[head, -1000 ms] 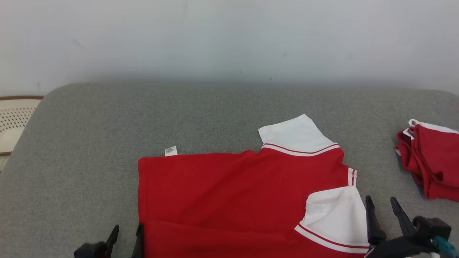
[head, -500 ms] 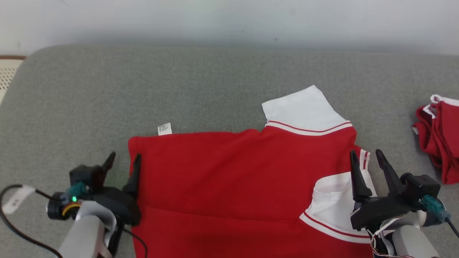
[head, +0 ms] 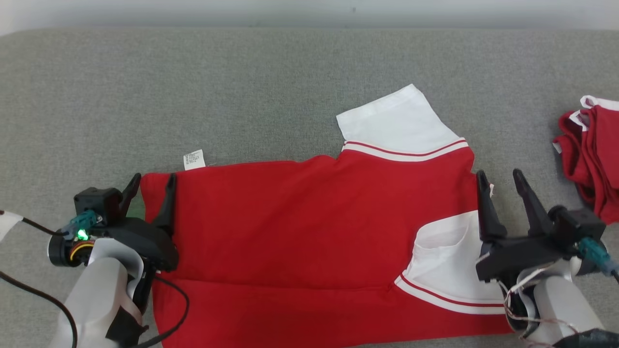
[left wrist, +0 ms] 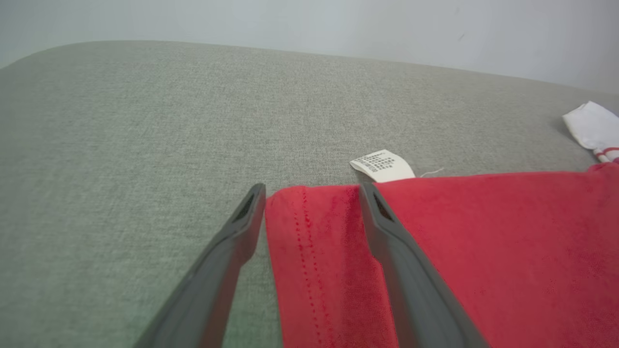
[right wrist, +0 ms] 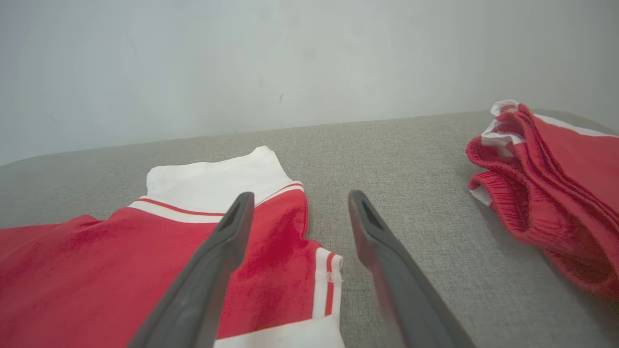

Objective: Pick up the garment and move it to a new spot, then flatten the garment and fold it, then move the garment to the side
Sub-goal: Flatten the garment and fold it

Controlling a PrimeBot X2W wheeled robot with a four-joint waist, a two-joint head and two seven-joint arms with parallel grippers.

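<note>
Fold step, judged: garment (head: 300,232) flat on grey padded surface (head: 242,87), well apart from red pile (head: 592,159); left hand (head: 152,179) and right hand (head: 498,174), both spread and empty, straddle its edges farthest from and nearest that pile; next needs 2 successive pinches.

You work in a plain indoor room, home or test lab you cannot tell: a grey fabric cushion (head: 242,87), a bare white wall (right wrist: 290,58) just behind it, a red shirt (head: 290,217) spread on it, a red pile (head: 595,159) at its right edge.

red-and-white garment (head: 309,232), grey cushion (head: 242,87)
</note>
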